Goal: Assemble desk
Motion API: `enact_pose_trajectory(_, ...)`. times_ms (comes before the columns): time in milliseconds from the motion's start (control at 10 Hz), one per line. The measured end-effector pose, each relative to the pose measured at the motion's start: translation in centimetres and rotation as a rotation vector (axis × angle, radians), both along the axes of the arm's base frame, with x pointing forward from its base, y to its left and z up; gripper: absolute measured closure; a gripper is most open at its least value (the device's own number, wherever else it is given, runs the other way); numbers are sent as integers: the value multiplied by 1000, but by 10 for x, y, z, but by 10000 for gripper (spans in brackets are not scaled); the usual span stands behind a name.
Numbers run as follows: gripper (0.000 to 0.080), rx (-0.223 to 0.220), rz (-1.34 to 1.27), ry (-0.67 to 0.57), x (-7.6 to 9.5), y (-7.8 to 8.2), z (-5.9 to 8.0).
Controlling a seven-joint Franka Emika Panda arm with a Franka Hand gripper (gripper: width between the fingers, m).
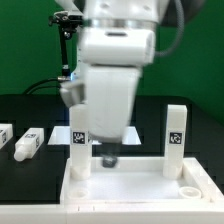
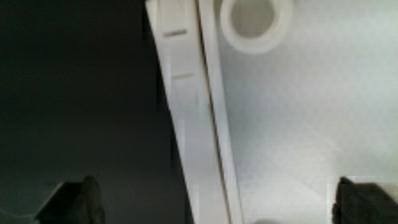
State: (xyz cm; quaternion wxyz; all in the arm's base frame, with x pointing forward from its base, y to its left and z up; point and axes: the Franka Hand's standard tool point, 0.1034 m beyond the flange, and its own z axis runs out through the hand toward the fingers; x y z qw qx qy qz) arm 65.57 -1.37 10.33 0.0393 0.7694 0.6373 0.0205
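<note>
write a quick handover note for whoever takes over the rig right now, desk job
Gripper: jaws open and empty, low over the panel, beside the left upright leg.
Done: that leg and the right upright leg stand at the panel's far corners, sides as in the exterior view.
Left: the nearer loose leg and the outer loose leg lie on the table at the exterior view's left, not yet fitted.

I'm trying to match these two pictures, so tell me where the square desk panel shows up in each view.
Exterior view: the desk panel lies across the bottom of the picture, below the gripper, with two upright legs at its far corners.
Wrist view: the desk panel fills the pale side, next to the dark table.
Shared landmark: the panel's raised rim.
</note>
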Motion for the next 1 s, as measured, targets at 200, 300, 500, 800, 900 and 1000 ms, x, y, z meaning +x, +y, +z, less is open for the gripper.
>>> enact_pose_trajectory(200, 150, -9, -121, 8, -3, -37, 21)
enact_pose_trajectory(300, 150, -9, -199, 13, -3, -44, 23)
enact_pose_trajectory(500, 150, 4, -360, 6, -3, -41, 21)
enact_pose_trajectory(800, 150, 33, -571, 9, -10, -67, 28)
enact_pose_trajectory(900, 150, 42, -653, 23, -20, -88, 33)
enact_pose_trajectory(1000, 150, 54, -805, 41, -36, -108, 35)
